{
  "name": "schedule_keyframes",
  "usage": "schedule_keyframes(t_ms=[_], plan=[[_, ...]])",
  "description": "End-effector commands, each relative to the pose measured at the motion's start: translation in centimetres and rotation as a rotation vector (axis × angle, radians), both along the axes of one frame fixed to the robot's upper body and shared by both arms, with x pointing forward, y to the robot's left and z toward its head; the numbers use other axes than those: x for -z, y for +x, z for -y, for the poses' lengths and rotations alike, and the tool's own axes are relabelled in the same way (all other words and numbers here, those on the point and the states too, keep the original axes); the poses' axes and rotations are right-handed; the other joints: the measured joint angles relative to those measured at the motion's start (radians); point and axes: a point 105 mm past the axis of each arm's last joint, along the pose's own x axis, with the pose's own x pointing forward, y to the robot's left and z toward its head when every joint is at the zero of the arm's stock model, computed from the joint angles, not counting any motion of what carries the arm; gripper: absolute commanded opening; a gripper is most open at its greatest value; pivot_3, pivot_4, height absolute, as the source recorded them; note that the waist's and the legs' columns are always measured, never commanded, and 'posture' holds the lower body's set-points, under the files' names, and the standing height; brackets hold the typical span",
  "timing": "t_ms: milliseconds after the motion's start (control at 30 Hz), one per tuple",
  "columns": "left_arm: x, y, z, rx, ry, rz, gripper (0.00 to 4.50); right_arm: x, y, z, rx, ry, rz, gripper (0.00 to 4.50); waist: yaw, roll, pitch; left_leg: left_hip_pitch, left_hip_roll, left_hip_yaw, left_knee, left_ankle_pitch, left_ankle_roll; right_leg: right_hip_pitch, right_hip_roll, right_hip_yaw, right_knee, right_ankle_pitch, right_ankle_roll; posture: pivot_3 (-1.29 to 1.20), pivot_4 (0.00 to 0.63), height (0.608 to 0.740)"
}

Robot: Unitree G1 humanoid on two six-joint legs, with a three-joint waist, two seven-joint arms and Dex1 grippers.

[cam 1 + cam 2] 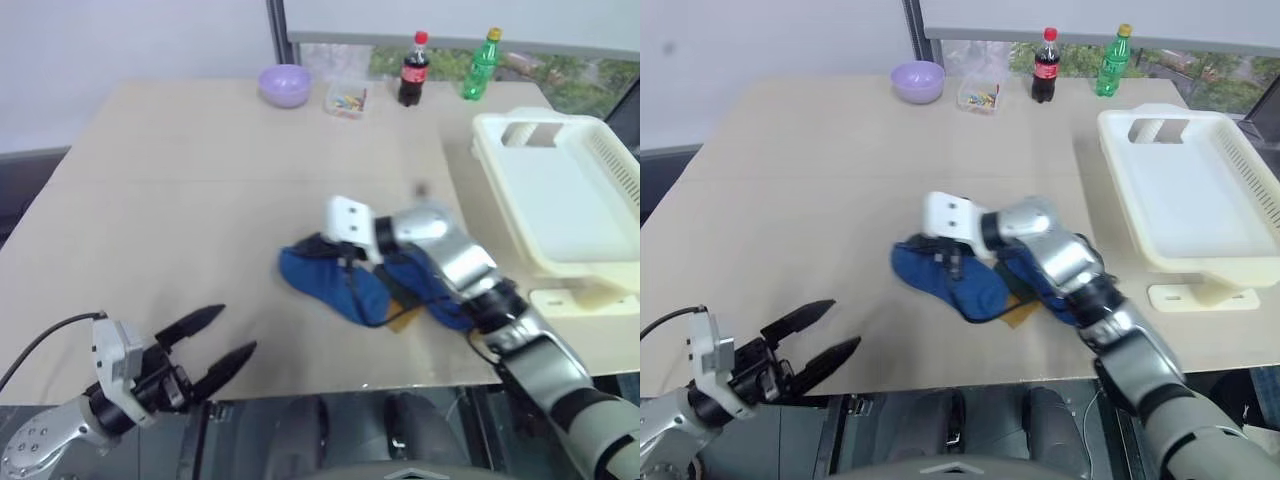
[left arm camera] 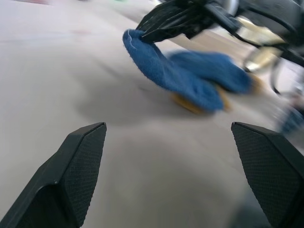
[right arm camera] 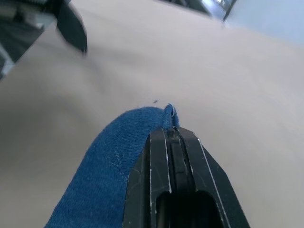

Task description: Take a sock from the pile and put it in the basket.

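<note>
The right gripper (image 3: pixel 172 135) is clamped on the edge of a blue sock (image 1: pixel 335 285), lifting it from the pile (image 1: pixel 400 290) just beneath. The left gripper (image 1: pixel 215 345) hangs apart, nearer the robot. Next, the sock is laid on the table left of the pile and the right gripper opens; the basket (image 1: pixel 560 190) is well off behind the right gripper's arm.

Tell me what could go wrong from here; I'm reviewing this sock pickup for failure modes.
1. The right gripper is shut on just the edge of the blue sock, so it may slip out on the way.
2. The sock lies across the pile, so lifting may drag a mustard-brown one along.
3. The basket sits on the far side of the right arm, so the hanging sock could catch its rim.
</note>
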Motion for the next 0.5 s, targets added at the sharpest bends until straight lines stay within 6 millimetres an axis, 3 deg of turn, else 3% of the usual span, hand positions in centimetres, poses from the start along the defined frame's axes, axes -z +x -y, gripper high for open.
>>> schedule_keyframes(t_ms=[33, 133, 233, 367, 500], plan=[[-1.1, 0.2, -1.0, -0.112, 0.009, 0.028, 4.50, -0.1, 0.3, -3.8, -0.035, 0.026, 0.057, 0.05, -0.004, 0.000, 0.000, -0.001, 0.000, 0.000, 0.000, 0.000, 0.000, 0.000, 0.000, 0.000, 0.000, 0.000, 0.000, 0.00, 0.150, 0.740], [-1.3, 0.3, -1.8, -0.193, -0.005, 0.015, 4.50, 0.7, -0.8, -6.3, -0.111, 0.006, 0.055, 0.05, -0.007, 0.000, 0.001, -0.001, 0.000, -0.001, -0.001, 0.000, 0.000, 0.000, -0.002, -0.001, -0.001, 0.000, 0.000, 0.00, 0.150, 0.740], [-1.5, 0.4, -2.1, -0.243, -0.005, -0.004, 4.50, 1.3, -1.7, -7.1, -0.168, -0.002, 0.075, 0.91, -0.008, -0.001, 0.000, -0.001, -0.001, -0.001, -0.001, 0.000, -0.001, 0.000, -0.004, -0.002, -0.001, 0.000, 0.000, 0.00, 0.150, 0.740], [-1.3, 0.9, -2.6, -0.291, 0.001, -0.031, 4.50, 0.0, -0.6, -5.9, -0.141, 0.056, 0.118, 2.80, -0.020, -0.002, 0.000, -0.001, -0.001, -0.005, -0.001, -0.002, -0.004, 0.000, -0.005, -0.001, 0.000, 0.001, -0.001, 0.00, 0.150, 0.740], [-1.1, 2.7, -3.4, -0.352, 0.015, -0.027, 4.50, -1.5, 0.4, -2.1, -0.115, 0.108, 0.067, 2.80, -0.017, -0.001, 0.001, -0.001, 0.000, -0.008, -0.002, -0.001, -0.003, 0.000, -0.003, -0.003, 0.001, 0.000, -0.001, 0.00, 0.150, 0.740]])
